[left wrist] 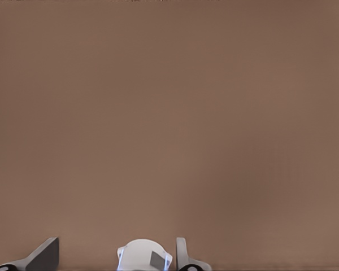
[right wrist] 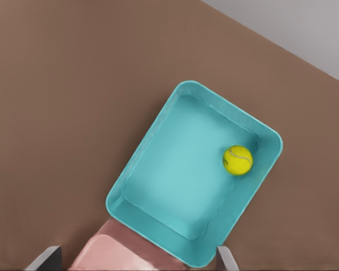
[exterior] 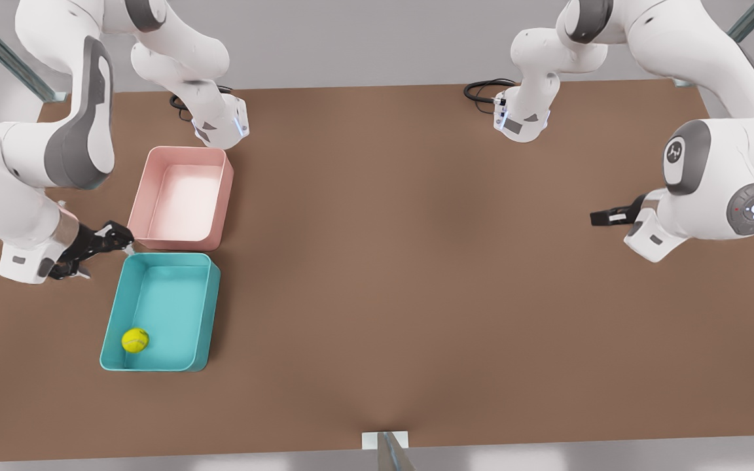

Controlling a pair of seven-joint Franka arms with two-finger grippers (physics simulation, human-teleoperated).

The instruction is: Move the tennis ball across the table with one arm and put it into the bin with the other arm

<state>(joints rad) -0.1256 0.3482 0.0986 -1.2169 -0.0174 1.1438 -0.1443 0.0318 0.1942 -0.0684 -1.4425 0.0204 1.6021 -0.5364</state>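
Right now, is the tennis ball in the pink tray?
No, the tennis ball lies inside the teal bin, near one corner, while the pink tray beside it holds nothing.

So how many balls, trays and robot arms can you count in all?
Balls: 1, the tennis ball, lying in the bin.
Trays: 2, the teal bin and the pink tray.
Robot arms: 2, with the right gripper and the left gripper.
Total: 5
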